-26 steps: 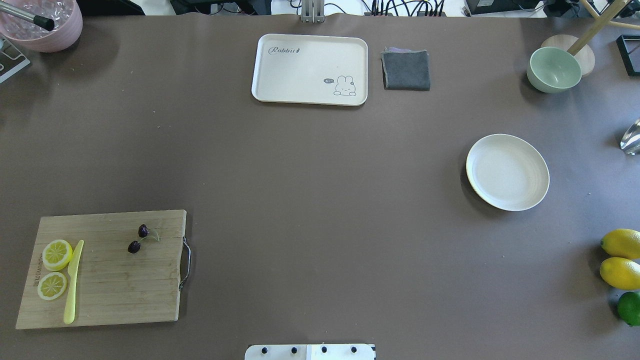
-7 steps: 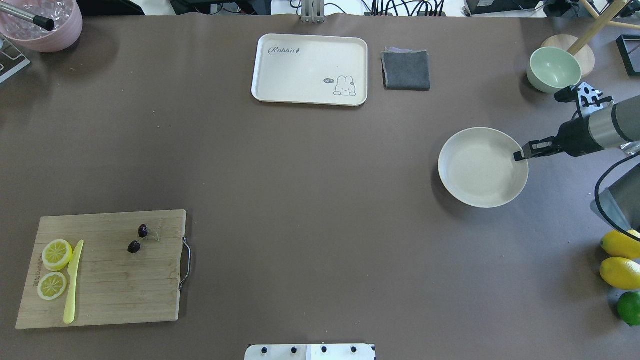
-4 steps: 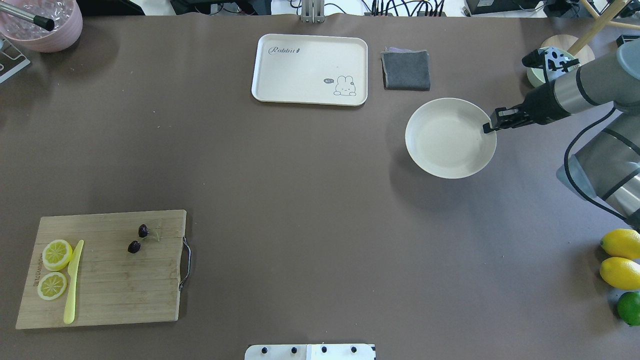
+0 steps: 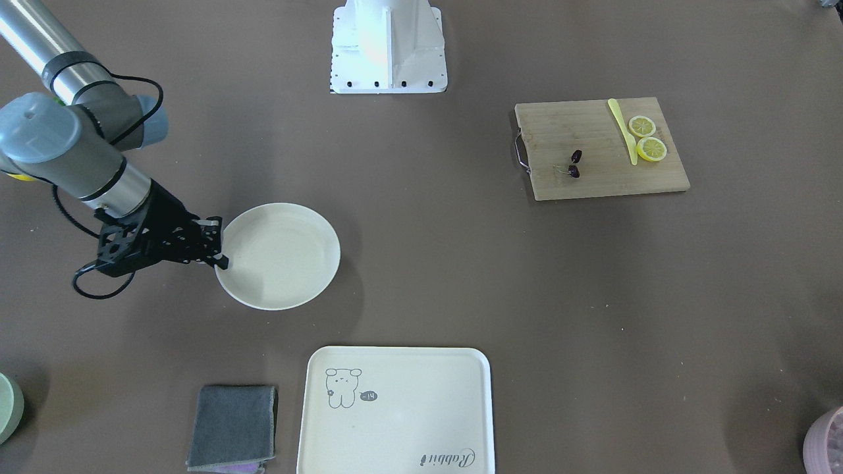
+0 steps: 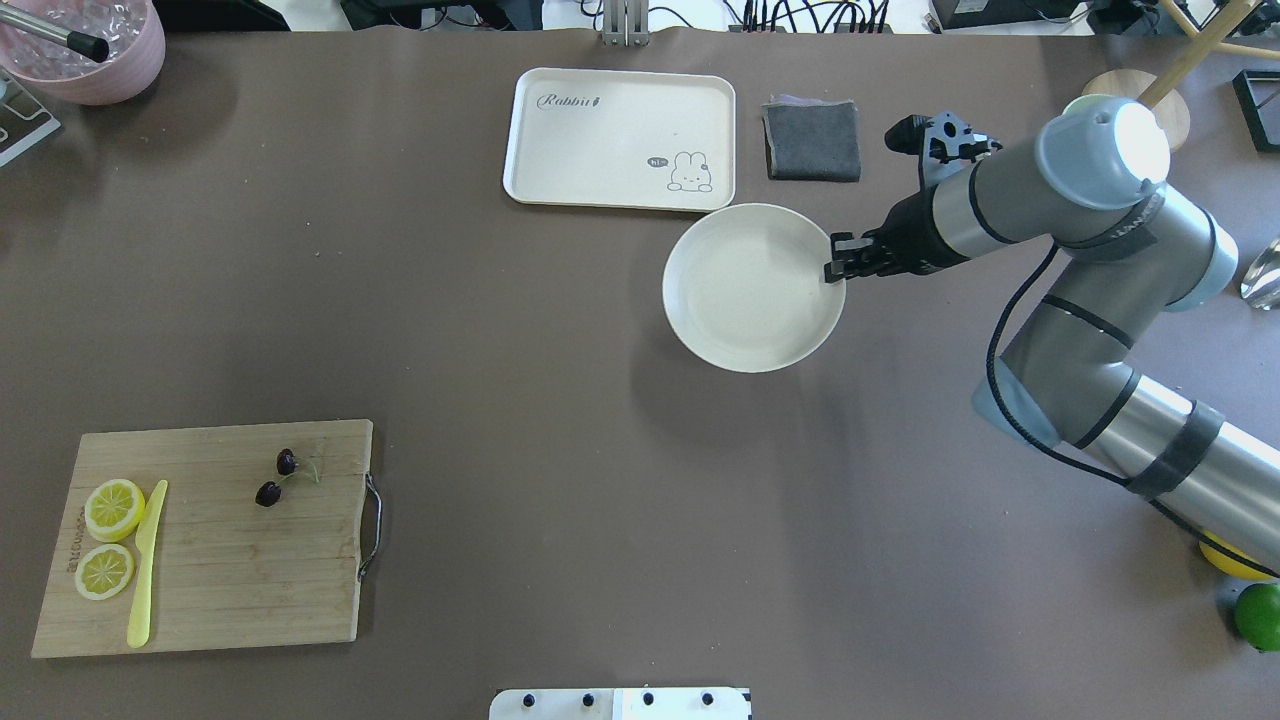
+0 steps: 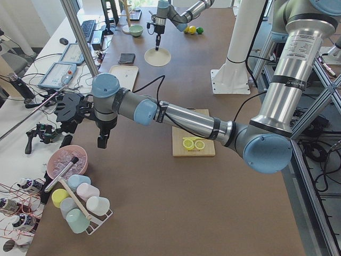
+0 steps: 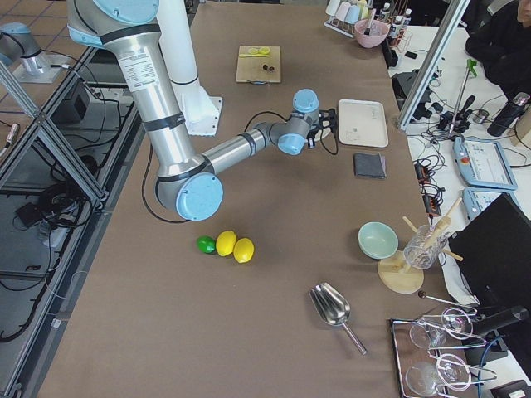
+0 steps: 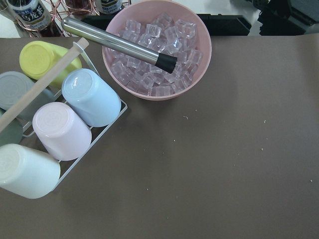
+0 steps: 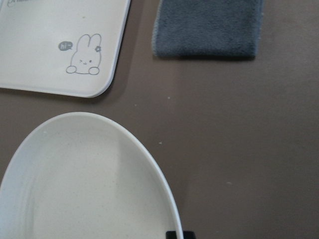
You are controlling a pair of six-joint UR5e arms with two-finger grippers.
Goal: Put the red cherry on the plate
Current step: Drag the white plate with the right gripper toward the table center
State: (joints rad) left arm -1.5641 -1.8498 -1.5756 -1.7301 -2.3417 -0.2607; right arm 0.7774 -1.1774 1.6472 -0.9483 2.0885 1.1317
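Nearest the robot, on its left side: cutting board (image 5: 230, 570) carrying the red cherry (image 5: 268, 493), two lemon slices (image 5: 114, 508) and a yellow knife (image 5: 147, 560). The cherry lies on the board's handle-side half, well apart from slices and knife. The pair runs roughly near-to-far, slightly diagonal, with the pale stems trailing toward the handle. Nothing touches it.

Mid-counter, right of centre: plate (image 5: 745, 290), bare. The right gripper (image 5: 836, 269) has its jaws pinched on the rim at the plate's right edge. The plate's shadow falls offset, so it is probably raised off the counter.

Key relation: the cherry lies well apart from the plate and right jaws, toward the robot's left and nearer its base. The counter between them is open, with no obstacle on a straight line.

Far side: rabbit tray (image 5: 620, 130) just beyond the plate and close to its rim; grey cloth (image 5: 812, 140) beside it.

Far-left corner: left gripper (image 6: 102, 141) hangs near the pink ice bowl (image 5: 130, 80); I cannot tell how its jaws stand. Judgement: the left arm, unloaded and on the cherry's side, suits the pick.
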